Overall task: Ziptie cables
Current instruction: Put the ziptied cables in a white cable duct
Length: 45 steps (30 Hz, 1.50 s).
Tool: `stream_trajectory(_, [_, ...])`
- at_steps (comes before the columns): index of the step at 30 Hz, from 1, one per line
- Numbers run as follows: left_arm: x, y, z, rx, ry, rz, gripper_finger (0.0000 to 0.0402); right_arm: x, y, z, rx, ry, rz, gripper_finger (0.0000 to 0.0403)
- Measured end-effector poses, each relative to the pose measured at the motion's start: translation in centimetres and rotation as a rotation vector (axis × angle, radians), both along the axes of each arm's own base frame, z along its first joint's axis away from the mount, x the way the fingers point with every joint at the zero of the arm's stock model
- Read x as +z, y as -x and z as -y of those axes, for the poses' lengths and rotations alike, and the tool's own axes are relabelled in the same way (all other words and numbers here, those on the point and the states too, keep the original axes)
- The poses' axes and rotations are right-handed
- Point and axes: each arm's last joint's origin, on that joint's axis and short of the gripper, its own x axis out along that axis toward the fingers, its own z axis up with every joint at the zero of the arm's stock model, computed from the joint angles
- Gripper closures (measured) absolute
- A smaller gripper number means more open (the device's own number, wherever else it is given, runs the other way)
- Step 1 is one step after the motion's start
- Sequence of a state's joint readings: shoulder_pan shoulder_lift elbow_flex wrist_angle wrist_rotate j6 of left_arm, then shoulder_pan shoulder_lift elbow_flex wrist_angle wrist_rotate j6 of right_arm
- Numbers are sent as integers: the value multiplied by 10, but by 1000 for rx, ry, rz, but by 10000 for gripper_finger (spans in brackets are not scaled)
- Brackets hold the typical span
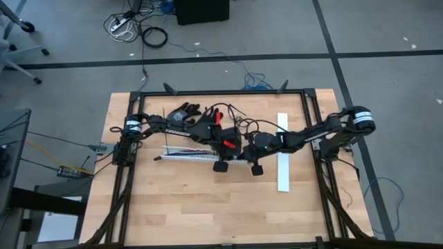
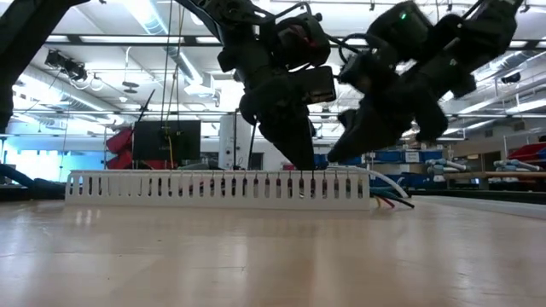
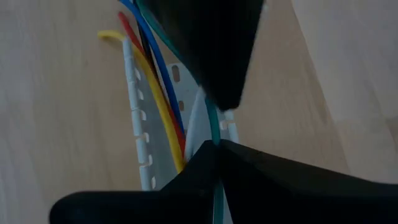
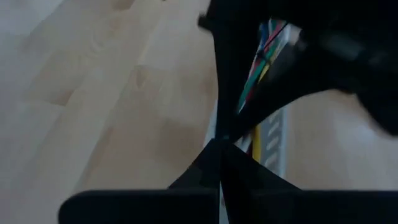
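Yellow, blue, red and green cables [image 3: 163,102] lie in a white slotted strip [image 3: 142,134]; left gripper [image 3: 216,142] pinches green.

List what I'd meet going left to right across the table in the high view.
Left arm's base → black glove → slotted white strip holding the cables → left gripper → right gripper → loose white strip → right arm's base.
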<state>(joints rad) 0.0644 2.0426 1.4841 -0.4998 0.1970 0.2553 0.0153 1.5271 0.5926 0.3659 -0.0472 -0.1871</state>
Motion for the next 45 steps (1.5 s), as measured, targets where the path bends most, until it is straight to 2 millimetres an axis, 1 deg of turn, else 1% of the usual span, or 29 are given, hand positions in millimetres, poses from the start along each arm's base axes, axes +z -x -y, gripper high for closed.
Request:
stream_trajectory(2, [0, 0, 1, -1, 0, -3, 395, -9, -3, 2, -6, 0, -22, 403])
stream_trajectory(7, [-1, 1, 1, -2, 1, -14, 394, -23, -5, 8, -32, -7, -68, 402])
stream_trajectory(11, [-1, 1, 1, -2, -2, -10, 394, -30, -6, 9, -39, -8, -100, 402])
stream_trajectory(14, [0, 0, 0, 20, -39, 0, 392, -31, -5, 9, -39, -7, -110, 402])
stream_trajectory(17, [0, -1, 1, 41, -93, 5, 380, -32, -5, 10, -40, -6, -119, 402])
stream_trajectory(20, [2, 1, 4, 58, -141, -10, 358, -34, -3, 10, -37, -2, -150, 402])
stream_trajectory(22, [9, 2, 6, 73, -180, -34, 343, -36, -2, 10, -36, 0, -166, 403])
stream_trajectory(26, [31, 4, 11, 85, -226, -19, 323, -36, -1, 9, -29, 5, -171, 403])
stream_trajectory(29, [43, 9, 14, 91, -251, -16, 319, -36, -1, 9, -28, 5, -171, 403])
stream_trajectory(32, [50, 13, 15, 106, -242, -24, 320, -36, -1, 9, -28, 7, -170, 403])
stream_trajectory(34, [50, 17, 15, 122, -239, -58, 321, -34, -1, 10, -36, 15, -162, 403])
stream_trajectory(36, [49, 18, 14, 146, -259, -71, 321, -28, 0, 9, -46, 46, -140, 403])
stream_trajectory(40, [48, 20, 13, 162, -288, -90, 321, -4, 5, 7, -55, 89, -62, 403])
stream_trajectory(45, [47, 21, 11, 169, -288, -97, 321, 27, 21, 7, -57, 89, -21, 403])
